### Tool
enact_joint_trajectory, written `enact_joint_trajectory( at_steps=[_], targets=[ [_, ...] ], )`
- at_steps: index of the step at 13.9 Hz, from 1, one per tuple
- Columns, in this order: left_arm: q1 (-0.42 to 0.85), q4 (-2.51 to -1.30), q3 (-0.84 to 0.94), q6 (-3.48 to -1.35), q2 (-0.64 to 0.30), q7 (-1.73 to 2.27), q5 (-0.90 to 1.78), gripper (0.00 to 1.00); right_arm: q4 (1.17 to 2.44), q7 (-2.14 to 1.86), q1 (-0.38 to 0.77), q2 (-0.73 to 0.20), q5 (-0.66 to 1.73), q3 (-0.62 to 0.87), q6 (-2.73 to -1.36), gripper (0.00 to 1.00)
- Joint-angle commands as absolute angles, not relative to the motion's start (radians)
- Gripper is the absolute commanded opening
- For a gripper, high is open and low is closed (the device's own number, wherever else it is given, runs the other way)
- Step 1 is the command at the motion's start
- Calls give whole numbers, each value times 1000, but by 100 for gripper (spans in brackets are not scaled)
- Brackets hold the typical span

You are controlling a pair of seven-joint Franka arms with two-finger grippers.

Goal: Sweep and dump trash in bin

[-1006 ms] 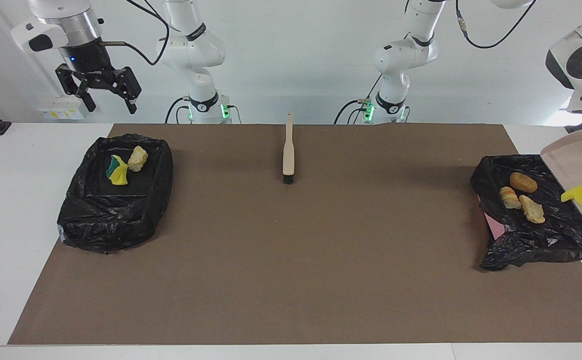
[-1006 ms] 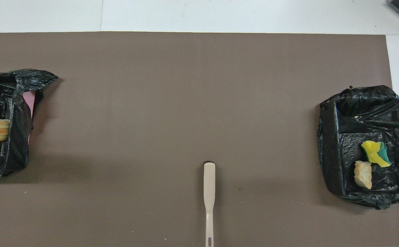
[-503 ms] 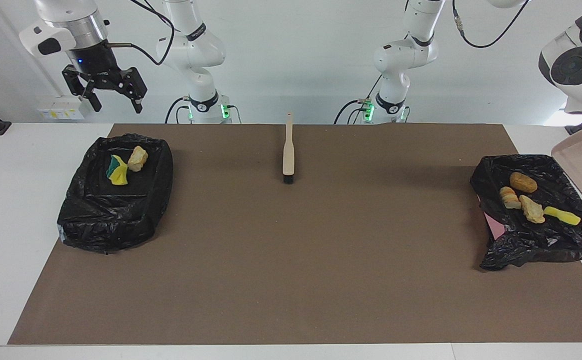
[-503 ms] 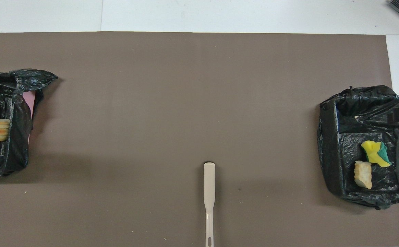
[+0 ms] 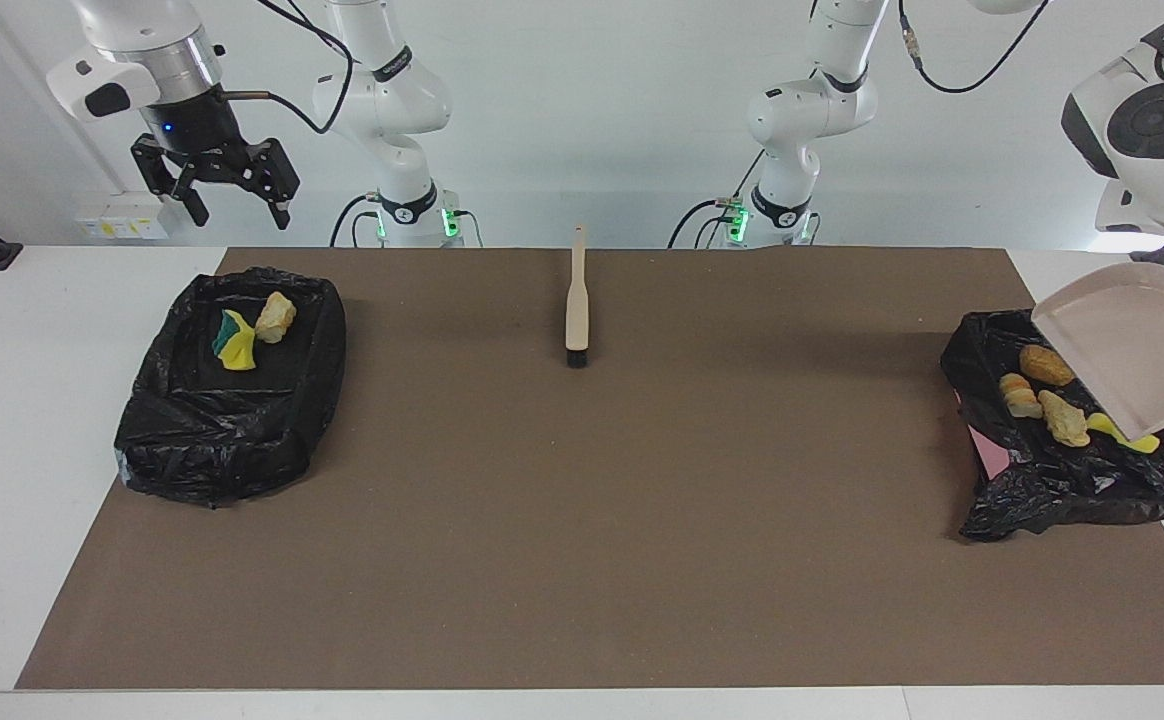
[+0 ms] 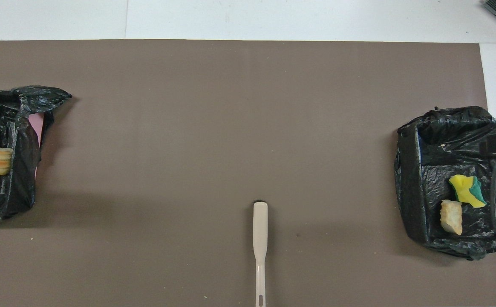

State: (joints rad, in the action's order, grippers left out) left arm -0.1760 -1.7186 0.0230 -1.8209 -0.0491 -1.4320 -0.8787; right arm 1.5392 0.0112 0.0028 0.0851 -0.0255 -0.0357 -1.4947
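Note:
A black-bagged bin point(image 5: 1072, 480) stands at the left arm's end of the table. In it lie trash scraps: three tan bread lumps point(image 5: 1046, 365) and a yellow sponge bit point(image 5: 1105, 428), partly covered by the beige dustpan point(image 5: 1127, 355). The dustpan hangs tilted over this bin under my left arm; its handle and my left gripper are out of view. My right gripper point(image 5: 242, 218) is open and empty, high over a second black-bagged bin point(image 5: 232, 420). That bin holds a yellow-green sponge point(image 5: 234, 340) and a bread lump point(image 5: 275, 317). Both bins point(image 6: 452, 140) show in the overhead view.
The beige brush point(image 5: 576, 300) lies on the brown mat point(image 5: 582, 500) midway between the arms' bases, black bristles pointing away from the robots. It shows in the overhead view as well, brush point(image 6: 260, 238). White table point(image 5: 32, 400) borders the mat.
The yellow sponge bit slid off the dustpan into the bin. The dustpan drew back, then swung over the bin again. My right gripper held its height, staying open.

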Motion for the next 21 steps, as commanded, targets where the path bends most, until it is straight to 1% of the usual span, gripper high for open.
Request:
enact_joint_trajectory(
  at_steps=[1, 4, 7, 10, 12, 15, 19, 21],
  targets=[
    [-98, -1753, 11, -1741, -12, -1395, -737, 0, 1568, -2, 0, 109, -20, -34, -1509, 100],
    [-23, -1796, 11, -1727, 14, -1315, -614, 0, 1548, 8, -15, 100, 14, -35, -1476, 100],
    [73, -1845, 11, -1687, 28, -1160, -523, 0, 1598, 63, 0, 136, 8, -34, -1474, 100],
    [191, -1884, 11, -1687, 22, -963, -431, 0, 1605, 104, 21, 137, 8, -32, -1489, 100],
    [265, -1887, 11, -1697, 3, -818, -359, 0, 1605, 98, 21, 129, 5, -32, -1525, 100],
    [359, -1876, 11, -1712, -52, -575, -253, 0, 1606, 103, 21, 130, 5, -32, -1525, 100],
    [474, -1868, 11, -1853, -109, -291, -109, 0, 1606, 100, 21, 129, 5, -32, -1525, 100],
    [509, -1815, 11, -1894, -156, -166, -72, 0, 1609, 95, 18, 130, 5, -32, -1525, 100]
  ],
)
